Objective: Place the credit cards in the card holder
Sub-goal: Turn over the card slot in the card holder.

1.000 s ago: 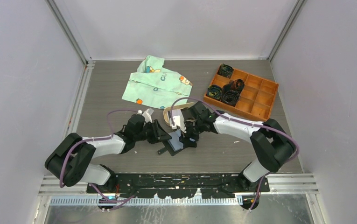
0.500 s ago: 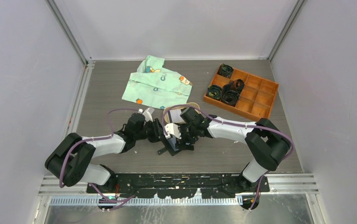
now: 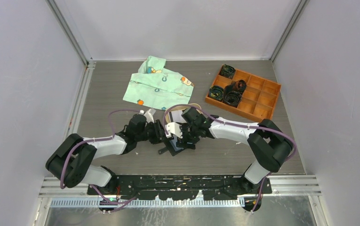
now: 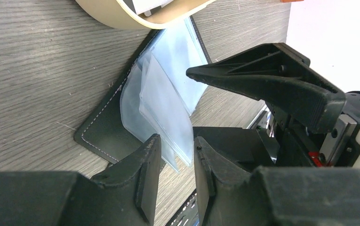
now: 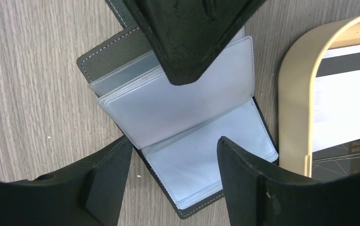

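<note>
**As the arms meet over the open card holder, the right claw has dipped slightly**

Nearest the arm bases, the card holder lies open on the grey wood-grain table, its clear sleeves fanned upward. It is in the same spot as a second ago. The left gripper has not shifted. Its fingers stand a narrow gap apart with the corner of one clear sleeve between them, and whether they pinch it cannot be told. The right gripper has dipped slightly since then, staying directly above the sleeves, close against the left one. Its jaws are spread wide, straddling the holder and grasping nothing.

Just beside the holder, on its far side, sits a tan oval tray. It holds the credit cards, one whitish and one black. From above, the right arm now hides most of the tray, where earlier more showed.

Farther back lie a pale green printed cloth and, to the right, an orange compartment box with dark rolled items in several cells. Both are unmoved.
</note>
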Motion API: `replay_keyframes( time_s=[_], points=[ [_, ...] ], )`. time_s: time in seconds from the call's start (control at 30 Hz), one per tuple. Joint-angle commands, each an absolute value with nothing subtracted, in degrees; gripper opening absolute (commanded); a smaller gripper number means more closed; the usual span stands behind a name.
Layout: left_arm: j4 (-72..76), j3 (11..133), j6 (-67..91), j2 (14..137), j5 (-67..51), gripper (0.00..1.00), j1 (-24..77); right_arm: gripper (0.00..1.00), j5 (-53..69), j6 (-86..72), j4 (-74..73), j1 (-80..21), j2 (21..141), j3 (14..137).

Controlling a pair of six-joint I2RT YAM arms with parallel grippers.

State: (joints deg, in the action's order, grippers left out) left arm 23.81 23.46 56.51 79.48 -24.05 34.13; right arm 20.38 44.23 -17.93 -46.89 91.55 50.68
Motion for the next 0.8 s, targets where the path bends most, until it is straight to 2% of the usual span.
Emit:
replay_keyframes(
  time_s=[0.0,0.3,0.77],
  points=[
    [26.5,25.1,55.5,79.7,-24.8,0.33,34.3,0.71,19.8,42.8,-15.9,-46.0,89.1,53.2],
    [21.5,25.2,53.7,76.5,-22.8,0.37,34.3,0.7,20.9,41.6,-17.0,-44.9,89.3,53.2],
    [15.2,26.2,51.3,71.1,-21.2,0.37,34.3,0.7,21.3,40.2,-18.2,-45.0,90.8,54.1]
  ],
)
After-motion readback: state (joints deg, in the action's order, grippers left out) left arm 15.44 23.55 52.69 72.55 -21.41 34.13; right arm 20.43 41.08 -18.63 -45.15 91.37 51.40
